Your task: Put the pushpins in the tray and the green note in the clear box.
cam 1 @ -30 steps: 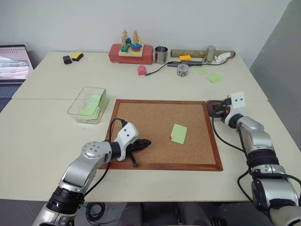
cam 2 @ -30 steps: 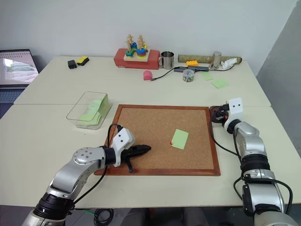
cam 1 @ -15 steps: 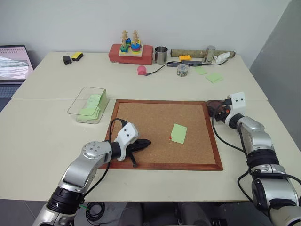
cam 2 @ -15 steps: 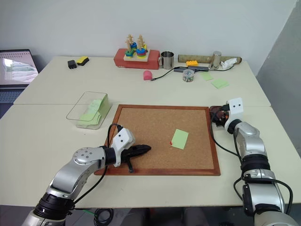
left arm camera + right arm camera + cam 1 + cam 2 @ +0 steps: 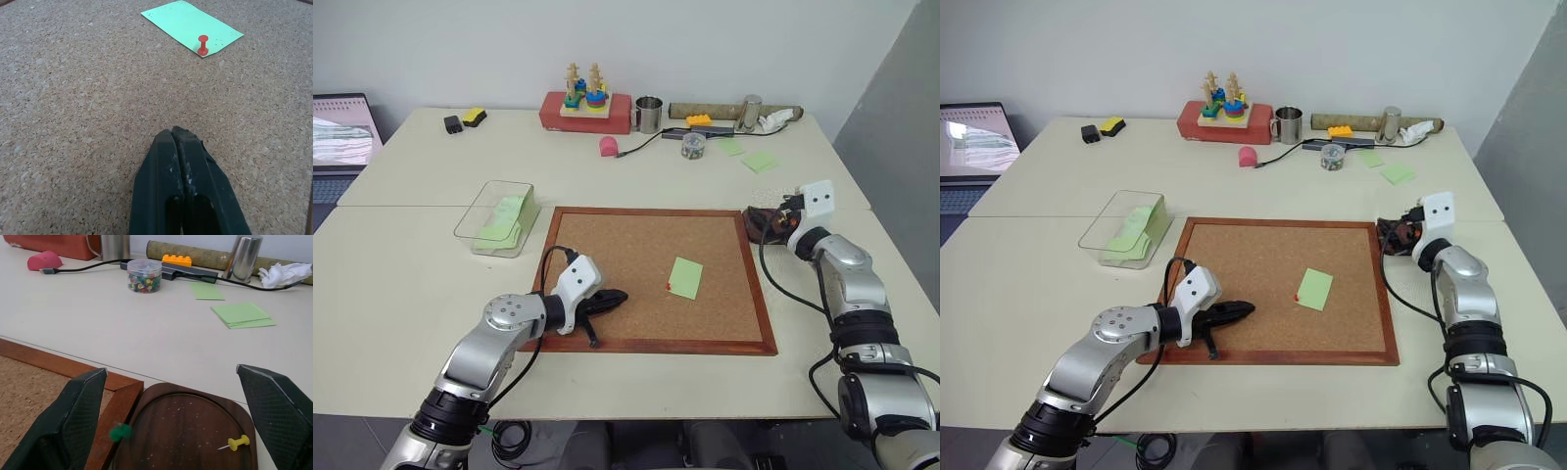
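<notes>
corkboard (image 5: 636, 264): rough grainy cork, glossy red-brown wood frame | green note (image 5: 190, 22): thin matt paper | pushpin (image 5: 202, 44): smooth red plastic | tray (image 5: 186, 431): dark wood look, smooth with slight shine | clear box (image 5: 497, 217): transparent glossy plastic | table (image 5: 411, 284): smooth matt cream | far mug (image 5: 648, 114): shiny metal

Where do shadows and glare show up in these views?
Left eye view: soft, even light; the left gripper throws a faint shadow on the corkboard, and the clear box walls catch pale reflections. Left wrist view: the red pin casts hardly any shadow on the note. Right wrist view: the tray has a dull sheen; the steel cup shows bright highlights.
</notes>
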Motion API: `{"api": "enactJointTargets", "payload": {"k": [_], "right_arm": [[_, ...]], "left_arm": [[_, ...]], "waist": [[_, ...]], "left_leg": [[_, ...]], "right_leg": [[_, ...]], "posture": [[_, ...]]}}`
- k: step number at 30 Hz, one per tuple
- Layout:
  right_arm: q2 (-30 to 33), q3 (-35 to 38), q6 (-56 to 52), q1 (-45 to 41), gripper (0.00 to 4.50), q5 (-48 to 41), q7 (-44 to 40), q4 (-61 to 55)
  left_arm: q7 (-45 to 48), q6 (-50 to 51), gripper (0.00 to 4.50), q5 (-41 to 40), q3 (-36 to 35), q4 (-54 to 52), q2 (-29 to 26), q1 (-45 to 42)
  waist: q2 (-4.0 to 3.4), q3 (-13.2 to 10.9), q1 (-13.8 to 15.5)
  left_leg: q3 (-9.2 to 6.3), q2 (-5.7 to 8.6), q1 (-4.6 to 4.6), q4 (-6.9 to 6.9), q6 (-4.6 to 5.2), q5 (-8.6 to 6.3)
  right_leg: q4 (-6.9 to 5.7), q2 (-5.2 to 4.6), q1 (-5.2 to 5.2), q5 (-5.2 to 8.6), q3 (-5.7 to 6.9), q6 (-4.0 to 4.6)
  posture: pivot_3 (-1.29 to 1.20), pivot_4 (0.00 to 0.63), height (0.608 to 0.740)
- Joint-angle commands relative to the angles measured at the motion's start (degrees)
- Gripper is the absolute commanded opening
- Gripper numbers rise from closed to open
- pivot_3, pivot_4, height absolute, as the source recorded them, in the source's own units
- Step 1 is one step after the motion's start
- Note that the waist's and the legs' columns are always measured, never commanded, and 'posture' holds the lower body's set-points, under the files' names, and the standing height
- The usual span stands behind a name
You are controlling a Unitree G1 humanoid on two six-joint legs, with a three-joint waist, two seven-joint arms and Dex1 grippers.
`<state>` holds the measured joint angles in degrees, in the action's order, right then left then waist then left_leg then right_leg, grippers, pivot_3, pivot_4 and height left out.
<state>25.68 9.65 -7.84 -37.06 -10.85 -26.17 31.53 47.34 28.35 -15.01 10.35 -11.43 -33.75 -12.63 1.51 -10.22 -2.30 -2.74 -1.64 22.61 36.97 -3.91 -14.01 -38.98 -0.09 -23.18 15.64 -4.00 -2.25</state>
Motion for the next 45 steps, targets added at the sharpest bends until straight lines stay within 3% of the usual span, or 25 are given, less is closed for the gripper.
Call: {"api": "enactJointTargets", "payload": {"k": [1,11,20,24,33,44,45], "right_arm": [[0.6,3.7,1.6,-2.7,4.45,-1.6,2.8,-1.3],[0.3,1.6,0.2,-1.3,4.45,-1.8,-1.2,-3.2],[1.2,-10.7,-13.6,11.2,4.45,-10.5,-21.0,-29.8],[1.1,-16.4,-15.2,15.3,4.45,-8.9,-22.6,-36.9],[-3.7,-22.6,-12.5,14.6,4.45,-3.3,-20.2,-33.1],[-6.4,-23.9,-12.1,14.7,4.45,-1.6,-20.5,-31.1],[-6.6,-24.0,-11.8,14.9,4.09,-1.6,-20.6,-30.8]], "left_arm": [[0.2,1.0,0.00,1.2,1.5,0.8,-0.2,0.8],[0.2,0.9,0.00,1.3,1.6,0.7,-0.3,1.0],[0.0,1.1,0.00,1.2,1.7,0.4,-0.4,1.4],[-0.1,1.2,0.00,1.2,1.7,0.6,-0.4,1.2],[0.2,1.7,0.00,1.2,1.9,0.6,-0.6,1.0],[-0.3,1.9,0.00,1.4,2.1,0.5,-0.8,1.7],[-0.3,1.9,0.00,1.5,2.0,0.5,-0.8,1.7]], "waist": [[0.00,0.0,0.0],[-0.01,0.0,0.0],[-0.03,0.0,0.0],[-0.03,0.0,0.1],[-0.02,0.0,0.1],[-0.02,0.0,0.2],[-0.02,0.0,0.2]], "left_leg": [[0.00,0.00,0.00,0.00,0.00,0.00],[0.01,0.01,0.00,0.00,0.00,0.00],[-0.05,-0.01,0.00,-0.01,0.00,0.00],[-0.09,-0.01,0.00,0.00,0.00,0.00],[-0.09,-0.01,0.00,0.01,0.00,0.00],[-0.10,-0.01,-0.01,0.01,0.00,0.00],[-0.10,-0.01,-0.01,0.01,0.00,0.00]], "right_leg": [[0.00,0.00,0.00,0.00,-0.01,0.00],[0.00,-0.01,0.00,0.00,-0.01,0.00],[-0.01,0.00,0.01,0.00,0.03,-0.01],[0.00,0.00,0.01,0.08,0.07,-0.13],[0.00,0.01,0.01,0.13,0.08,-0.22],[0.00,0.01,0.01,0.11,0.08,-0.18],[0.00,0.01,0.01,0.11,0.08,-0.19]], "posture": [[0.00,0.150,0.740],[0.00,0.150,0.740],[0.00,0.150,0.740],[0.00,0.150,0.740],[0.00,0.150,0.740],[0.00,0.150,0.740],[0.00,0.150,0.740]]}}
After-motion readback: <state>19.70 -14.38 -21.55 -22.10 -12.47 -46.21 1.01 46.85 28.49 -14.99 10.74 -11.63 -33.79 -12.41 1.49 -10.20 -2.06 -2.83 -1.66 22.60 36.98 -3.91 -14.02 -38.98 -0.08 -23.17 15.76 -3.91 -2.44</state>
